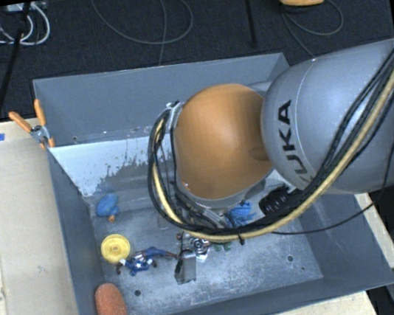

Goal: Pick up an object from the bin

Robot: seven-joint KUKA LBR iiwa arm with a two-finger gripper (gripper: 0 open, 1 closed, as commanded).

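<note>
Camera view, taken from the nearest edge inward: in the front left corner of the grey metal bin (290, 268), a rust-brown oval pad (111, 307) is seen lying flat beside the left wall. A little further in, the gripper (184, 266) is found low over the speckled floor near the middle of the bin, tilted slightly to the left, with nothing seen held in it. Whether it is spread or pressed together cannot be told, since its tip is seen as a single grey block. Just to its left a small blue-and-white piece (141, 260) is laid on the floor, close to the gripper but apart from it; no other thing is nearer. Just beside that piece, further left, a yellow round disc (115, 247) is found. Further back on the left, well apart from the gripper, a small blue lump (106, 205) is set at the foot of the sloping far wall. Above the gripper the wrist is hidden by a rounded orange cover (217, 142), ringed by black and yellow cables (159, 189). The grey KUKA arm (333, 123) is extended in from the right. A patch of blue (241, 213) is glimpsed beneath the wrist; what it is cannot be told.
</note>
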